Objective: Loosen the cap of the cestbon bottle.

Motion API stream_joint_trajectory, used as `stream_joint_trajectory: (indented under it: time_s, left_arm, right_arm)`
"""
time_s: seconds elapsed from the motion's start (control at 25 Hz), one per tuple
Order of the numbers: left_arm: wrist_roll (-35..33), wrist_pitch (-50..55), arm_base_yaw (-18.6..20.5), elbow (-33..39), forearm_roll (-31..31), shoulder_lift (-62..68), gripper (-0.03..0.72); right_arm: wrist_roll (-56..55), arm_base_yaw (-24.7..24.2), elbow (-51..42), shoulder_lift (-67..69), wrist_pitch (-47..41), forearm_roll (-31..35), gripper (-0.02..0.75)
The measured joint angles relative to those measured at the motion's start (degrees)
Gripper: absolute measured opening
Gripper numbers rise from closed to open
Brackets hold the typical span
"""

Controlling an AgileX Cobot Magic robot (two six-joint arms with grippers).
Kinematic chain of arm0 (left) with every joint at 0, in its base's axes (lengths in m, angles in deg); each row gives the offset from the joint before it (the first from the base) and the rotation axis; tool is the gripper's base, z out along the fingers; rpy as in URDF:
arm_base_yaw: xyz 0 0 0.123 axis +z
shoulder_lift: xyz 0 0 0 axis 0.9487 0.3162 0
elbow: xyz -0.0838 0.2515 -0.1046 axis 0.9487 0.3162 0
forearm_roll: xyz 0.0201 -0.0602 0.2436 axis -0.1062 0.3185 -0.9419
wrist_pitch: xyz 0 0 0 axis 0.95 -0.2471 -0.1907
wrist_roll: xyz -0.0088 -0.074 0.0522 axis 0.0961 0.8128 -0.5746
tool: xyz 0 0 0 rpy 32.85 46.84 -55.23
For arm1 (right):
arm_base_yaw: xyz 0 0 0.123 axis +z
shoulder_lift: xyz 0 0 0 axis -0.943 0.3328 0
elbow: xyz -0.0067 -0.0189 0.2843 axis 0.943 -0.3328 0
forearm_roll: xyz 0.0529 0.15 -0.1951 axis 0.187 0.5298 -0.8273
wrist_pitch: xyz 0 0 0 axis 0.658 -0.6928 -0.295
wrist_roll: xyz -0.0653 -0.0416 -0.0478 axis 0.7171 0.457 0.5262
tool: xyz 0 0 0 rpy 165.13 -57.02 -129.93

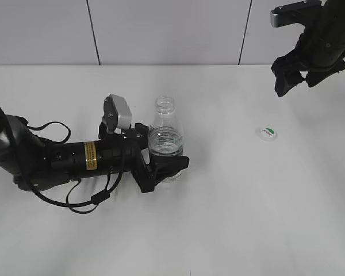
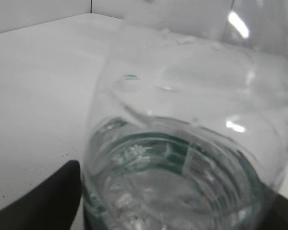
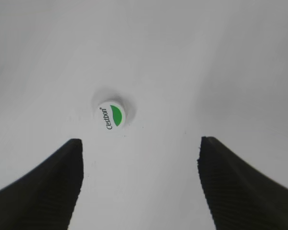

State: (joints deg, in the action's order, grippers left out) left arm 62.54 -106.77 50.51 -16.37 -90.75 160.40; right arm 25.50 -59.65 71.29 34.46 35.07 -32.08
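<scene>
Left end effector (image 1: 161,167) low around bottle (image 1: 164,135), perhaps gripping.

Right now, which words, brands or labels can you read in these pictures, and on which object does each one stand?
"Cestbon": on the top of the white cap lying on the table, beside its green leaf mark.
Green label of the bottle: white lettering, too blurred to read.
Yellow sticker on the left arm: print too small to read.
</scene>
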Motion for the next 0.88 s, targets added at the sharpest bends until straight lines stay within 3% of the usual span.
stream_joint_trajectory:
  time_s: [0.2, 0.88]
  left_arm:
    - [2.0, 0.0, 0.0, 0.0, 0.1, 0.0, 0.565]
    - [2.3, -0.1, 0.0, 0.0, 0.1, -8.3, 0.569]
  right_arm:
    - [0.0, 0.0, 0.0, 0.0, -1.2, 0.0, 0.566]
    - [0.0, 0.0, 0.0, 0.0, -2.3, 0.0, 0.566]
